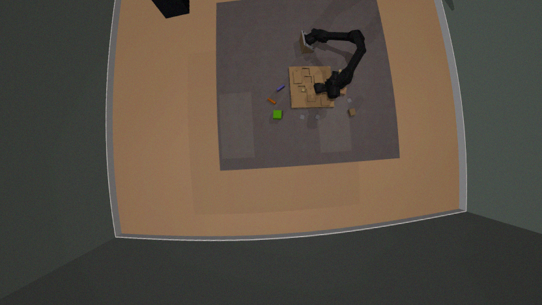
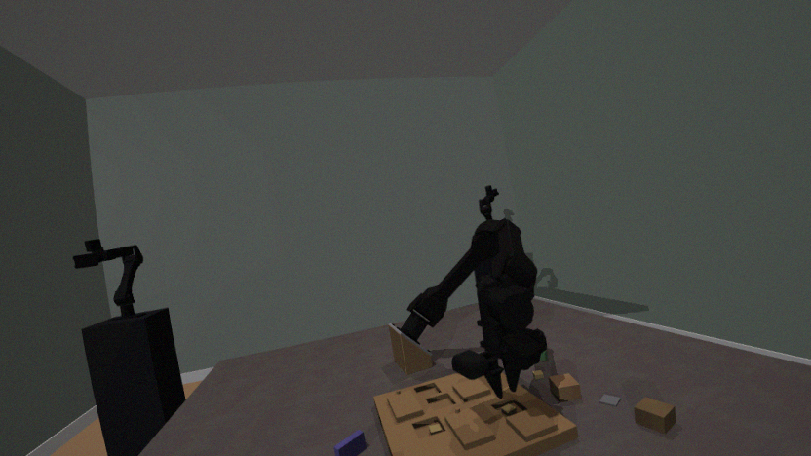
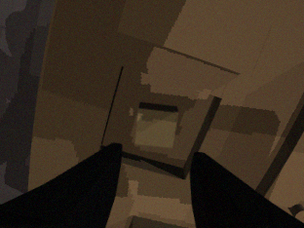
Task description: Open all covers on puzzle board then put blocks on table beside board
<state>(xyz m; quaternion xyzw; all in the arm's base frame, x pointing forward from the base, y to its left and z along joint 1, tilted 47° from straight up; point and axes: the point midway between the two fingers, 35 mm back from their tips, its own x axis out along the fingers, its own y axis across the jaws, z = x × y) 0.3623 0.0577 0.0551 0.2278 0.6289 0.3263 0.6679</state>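
Note:
The tan puzzle board point(image 1: 298, 101) point(image 2: 399, 436) lies flat. My gripper point(image 2: 507, 393) point(image 3: 157, 158) is open and empty, tips down, over the board's right part. A pale block point(image 2: 508, 408) point(image 3: 156, 129) sits in an uncovered well just ahead of the fingertips in the wrist view. Another pale block point(image 1: 302, 90) point(image 2: 434, 429) sits in an open well left of centre. Two more open wells look empty. Raised covers show beside the wells, including one point(image 1: 297, 77) point(image 2: 405, 406) and another point(image 1: 311, 94) point(image 2: 469, 428). A small pale block point(image 2: 538, 374) lies off the board.
Beyond the board's right side are a tan box point(image 1: 343, 91) point(image 2: 564, 386) and another tan box point(image 1: 352, 111) point(image 2: 654, 413). A green cube point(image 1: 277, 114), orange bar point(image 1: 271, 100) and purple bar point(image 1: 280, 88) point(image 2: 349, 443) lie left. Thin grey tiles lie nearby.

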